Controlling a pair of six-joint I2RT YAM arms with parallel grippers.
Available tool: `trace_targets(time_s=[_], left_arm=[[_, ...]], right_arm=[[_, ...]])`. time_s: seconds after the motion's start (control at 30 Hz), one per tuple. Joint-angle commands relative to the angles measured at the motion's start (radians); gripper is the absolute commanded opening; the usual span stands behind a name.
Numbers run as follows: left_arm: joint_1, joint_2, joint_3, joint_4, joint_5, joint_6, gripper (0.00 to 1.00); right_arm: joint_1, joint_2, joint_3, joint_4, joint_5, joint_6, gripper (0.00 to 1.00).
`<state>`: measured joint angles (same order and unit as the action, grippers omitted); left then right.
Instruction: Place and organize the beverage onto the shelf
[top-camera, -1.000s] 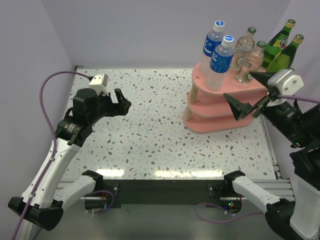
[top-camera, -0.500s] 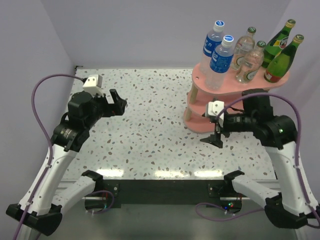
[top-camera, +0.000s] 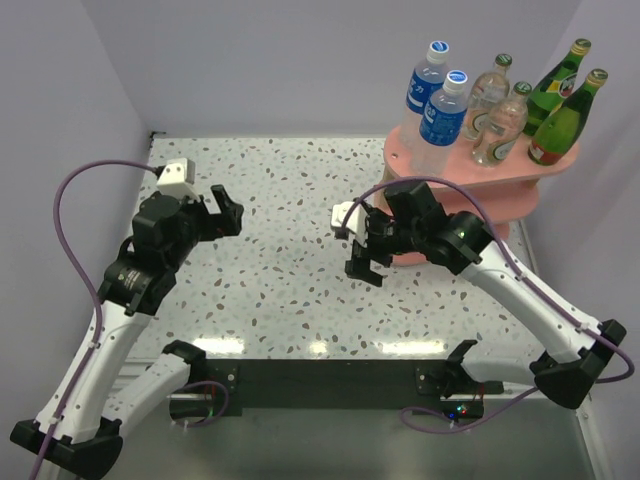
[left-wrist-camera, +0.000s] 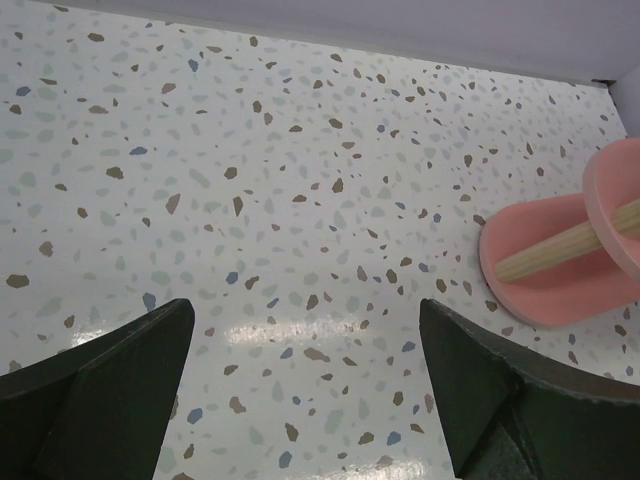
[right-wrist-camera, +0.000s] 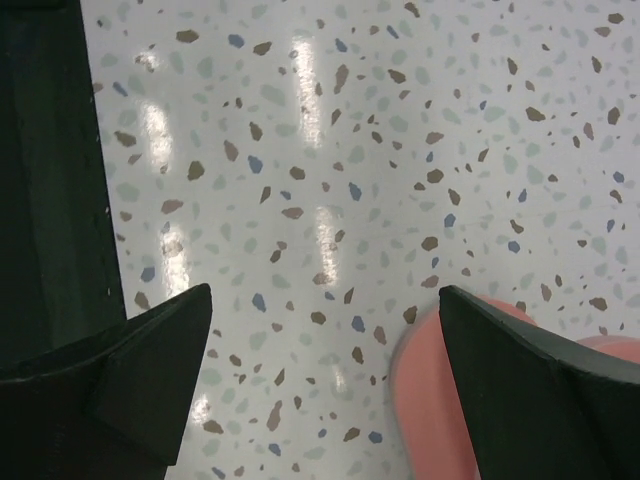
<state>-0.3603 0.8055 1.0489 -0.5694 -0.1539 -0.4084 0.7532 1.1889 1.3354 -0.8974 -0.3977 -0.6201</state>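
The pink three-tier shelf (top-camera: 540, 190) stands at the back right. On its top board stand two blue-label bottles (top-camera: 441, 122), two clear green-cap bottles (top-camera: 498, 125) and two dark green bottles (top-camera: 560, 118). My right gripper (top-camera: 362, 248) is open and empty, over the table just left of the shelf; the shelf's lower edge (right-wrist-camera: 440, 400) shows in the right wrist view. My left gripper (top-camera: 228, 208) is open and empty at the left; the shelf's lower boards (left-wrist-camera: 560, 270) show at the right of the left wrist view.
The speckled table (top-camera: 280, 230) is bounded by a lilac back wall and side walls. A black strip (top-camera: 330, 375) runs along the near edge between the arm bases. Purple cables loop beside both arms.
My right arm swung from beside the shelf's right end round to its front and then left over the table. My left arm drew back a little to the left.
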Motion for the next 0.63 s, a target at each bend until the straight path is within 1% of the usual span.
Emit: trace_targets(time_s=[0.0, 0.03, 0.07, 0.1, 0.13, 0.2, 0.33, 0.6], left_arm=[[0.004, -0.005, -0.009, 0.031, -0.074, 0.005, 1.00], [0.004, -0.006, -0.015, 0.034, -0.087, 0.008, 1.00], [0.004, -0.008, -0.023, 0.039, -0.101, 0.008, 1.00], [0.004, -0.011, -0.042, 0.051, -0.120, 0.010, 1.00], [0.004, -0.015, -0.055, 0.060, -0.125, 0.010, 1.00], [0.004, -0.023, -0.079, 0.078, -0.131, 0.006, 1.00], [0.004, -0.023, -0.093, 0.086, -0.144, 0.002, 1.00], [0.004, -0.014, -0.095, 0.106, -0.133, 0.005, 1.00]], right_arm=[[0.029, 0.018, 0.002, 0.221, 0.103, 0.196, 0.99], [0.041, 0.020, 0.002, 0.268, 0.115, 0.224, 0.99], [0.046, 0.021, 0.001, 0.294, 0.172, 0.264, 0.99], [0.049, 0.031, 0.004, 0.319, 0.200, 0.340, 0.99], [0.055, 0.034, 0.011, 0.343, 0.229, 0.368, 0.99], [0.055, 0.034, 0.016, 0.362, 0.292, 0.443, 0.99], [0.055, 0.023, 0.022, 0.380, 0.324, 0.493, 0.99], [0.055, -0.006, -0.010, 0.393, 0.313, 0.504, 0.99]])
